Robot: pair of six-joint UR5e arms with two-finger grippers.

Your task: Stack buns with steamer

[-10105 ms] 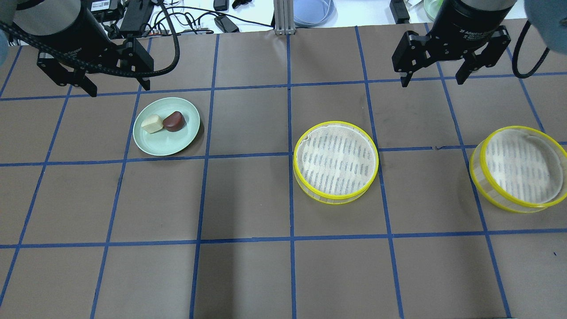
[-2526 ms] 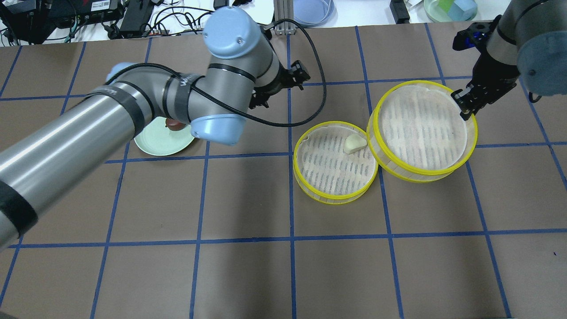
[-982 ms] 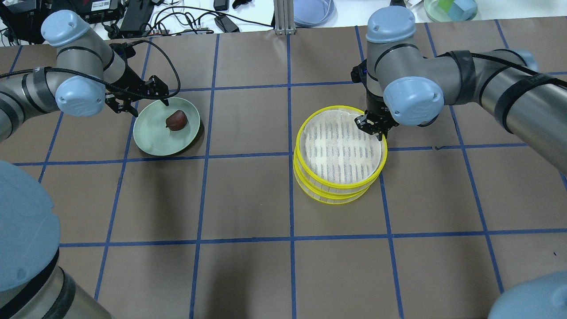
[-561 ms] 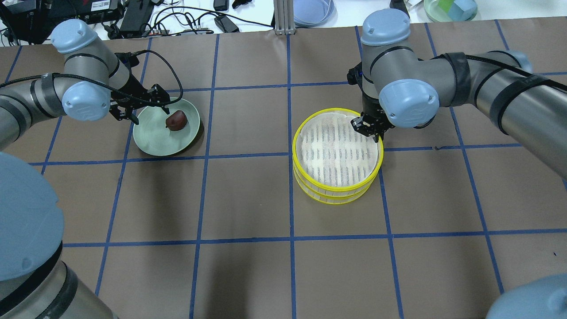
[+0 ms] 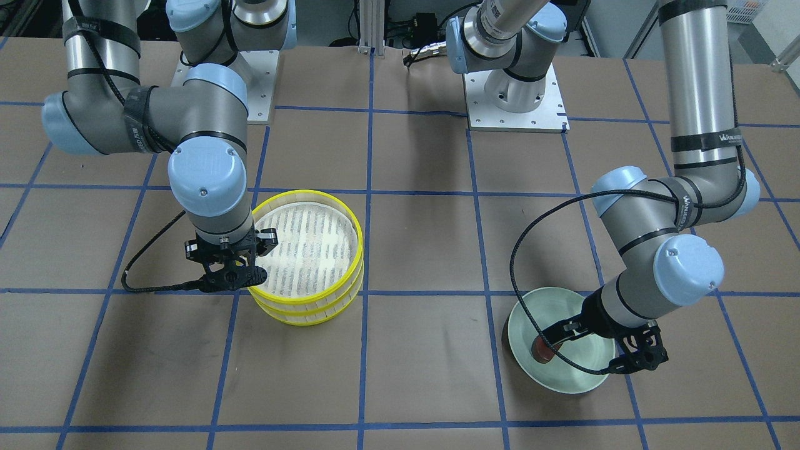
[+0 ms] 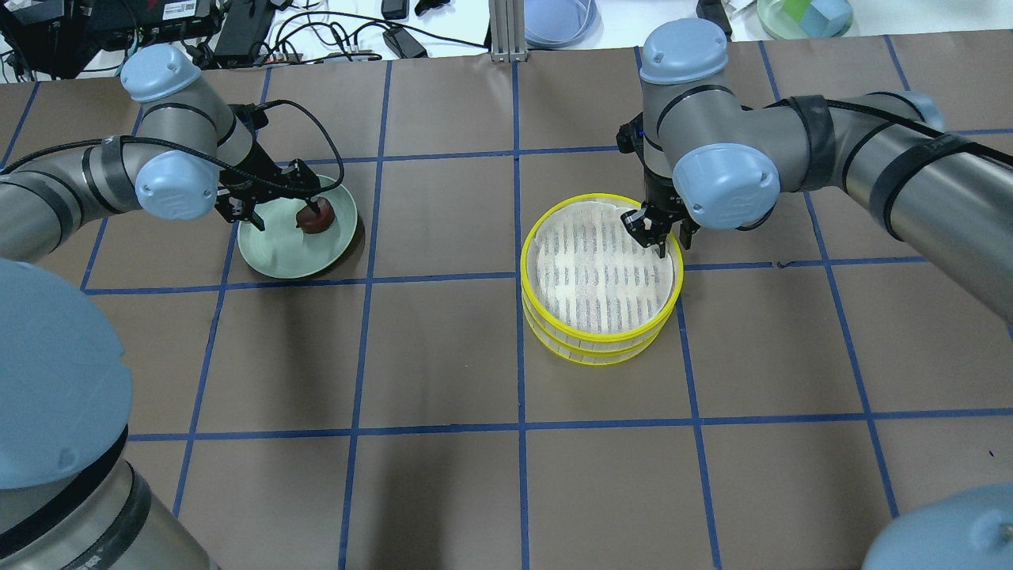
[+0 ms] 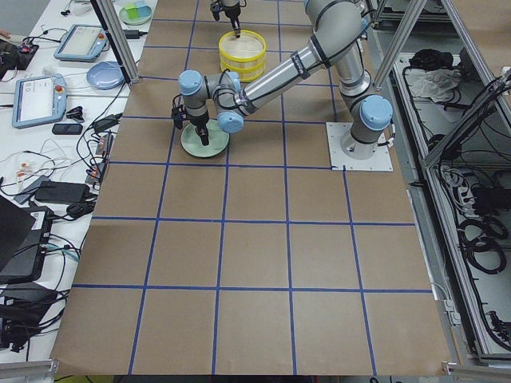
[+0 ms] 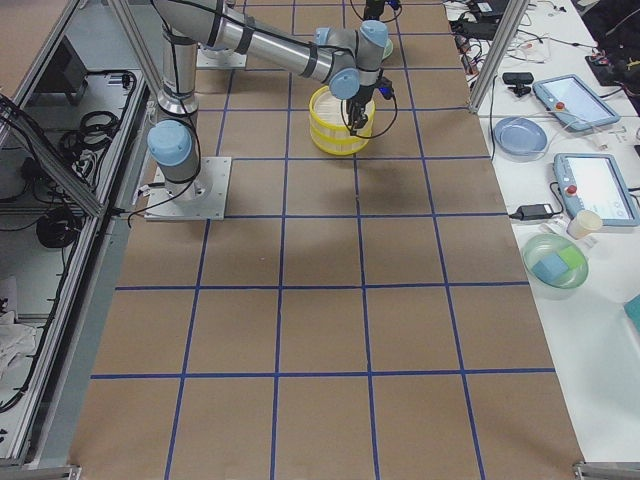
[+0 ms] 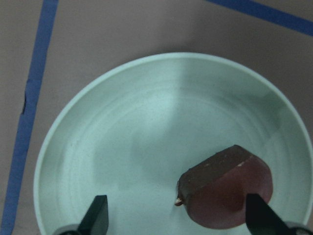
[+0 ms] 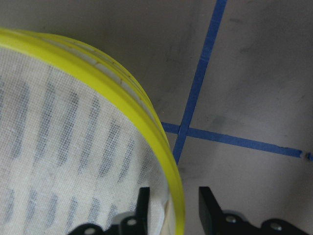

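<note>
Now the left gripper (image 9: 179, 215) hangs spread wide over the green plate (image 9: 122, 127), a finger on either side of the dark bun (image 9: 225, 188) at one o'clock on the plate in the overhead view, likely lined up to pinch it. The right gripper (image 10: 173, 198) straddles the top steamer tier (image 10: 161, 142) at its two o'clock rim, slightly parted and seemingly not clamping. That tier's liner lies bare. The lower tier (image 6: 593, 355) hides its inside, and no cream bun shows.

Reddish-brown bun (image 9: 225, 188) on green plate (image 9: 146, 122); yellow-rimmed steamers (image 6: 599, 269) (two) stacked mid-table.
</note>
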